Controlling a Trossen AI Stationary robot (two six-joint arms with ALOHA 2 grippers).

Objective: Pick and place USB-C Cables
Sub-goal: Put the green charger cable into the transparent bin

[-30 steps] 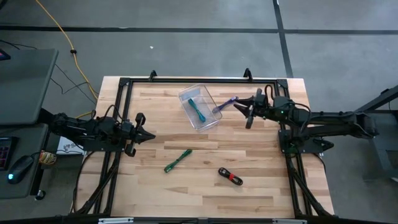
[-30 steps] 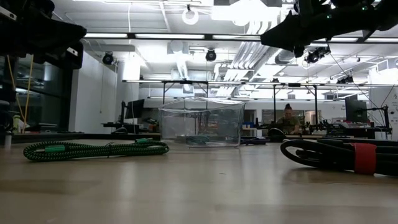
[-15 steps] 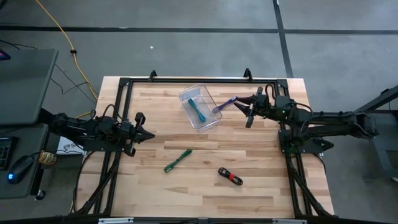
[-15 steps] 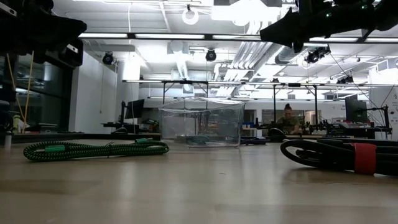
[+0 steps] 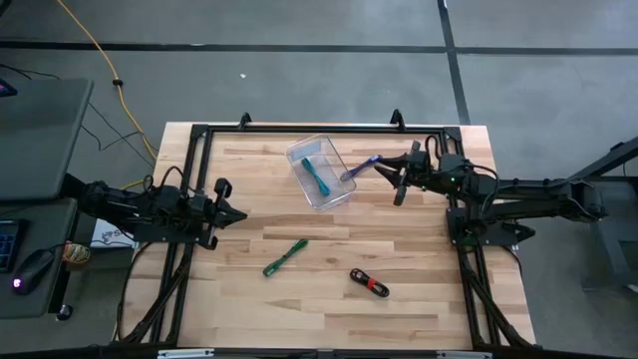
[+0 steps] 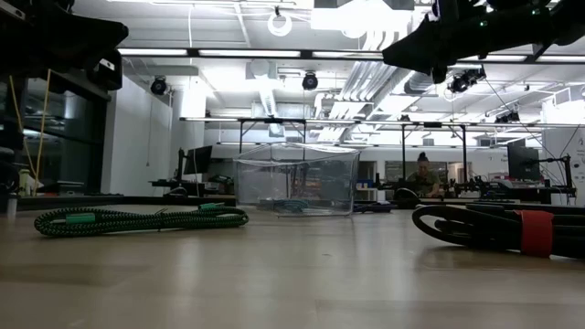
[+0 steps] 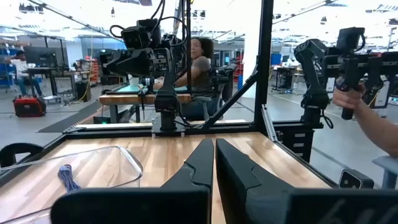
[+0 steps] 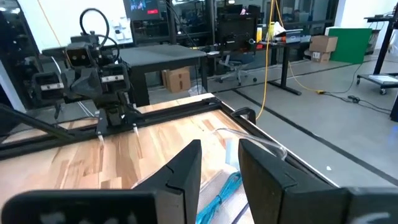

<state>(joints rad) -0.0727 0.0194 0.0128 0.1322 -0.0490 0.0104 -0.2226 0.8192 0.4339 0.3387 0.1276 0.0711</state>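
High view: right gripper (image 5: 383, 167) empty, purple cable (image 5: 361, 169) just beside clear bin (image 5: 320, 171), teal cable (image 5: 316, 176) inside. Green cable (image 5: 285, 256) and black cable (image 5: 369, 283) lie on desk (image 5: 419, 269). Left gripper (image 5: 239, 215) closed, empty, at desk's left.

**Obscured and Cropped Elements**

In the low view, the black cable (image 6: 498, 228) runs past the picture's edge. In the right wrist view, the picture's edge cuts off part of the teal cable (image 8: 222, 193). The purple cable (image 5: 361, 168) is in neither gripper's grasp.
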